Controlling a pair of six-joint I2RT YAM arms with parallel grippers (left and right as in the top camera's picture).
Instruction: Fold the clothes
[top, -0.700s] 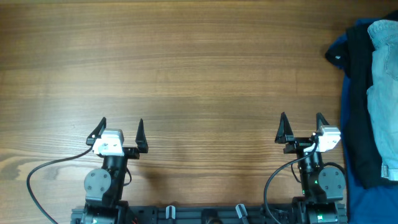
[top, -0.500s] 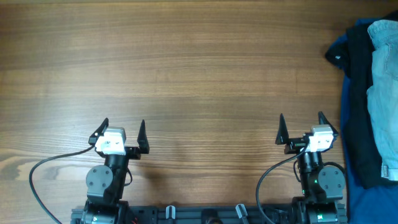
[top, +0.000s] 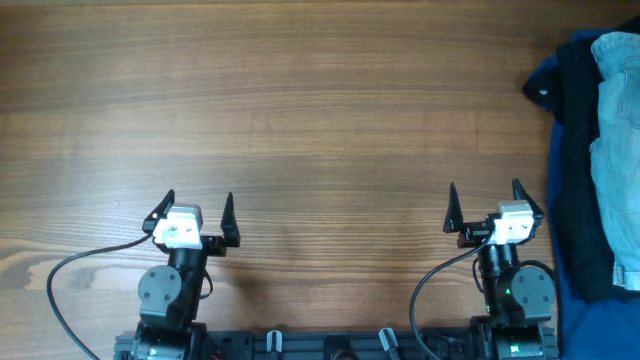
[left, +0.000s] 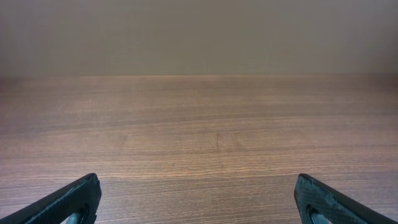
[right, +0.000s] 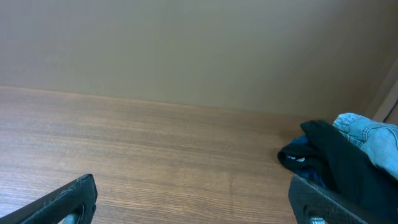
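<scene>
A pile of clothes lies at the table's right edge: a dark blue and black garment (top: 572, 170) with pale denim (top: 618, 130) on top. In the right wrist view the dark garment (right: 339, 158) and the denim (right: 373, 140) show at the right. My left gripper (top: 194, 207) is open and empty near the front left of the table; its fingers frame bare wood in the left wrist view (left: 199, 202). My right gripper (top: 484, 201) is open and empty near the front right, just left of the pile; it also shows in the right wrist view (right: 193, 199).
The wooden table (top: 320, 110) spreads across the view. The arm bases and cables sit along the front edge (top: 330, 340). A plain wall stands beyond the table's far edge (left: 199, 37).
The right gripper's wrist has shifted slightly left and straightened. The left gripper has barely moved. The clothes have not moved.
</scene>
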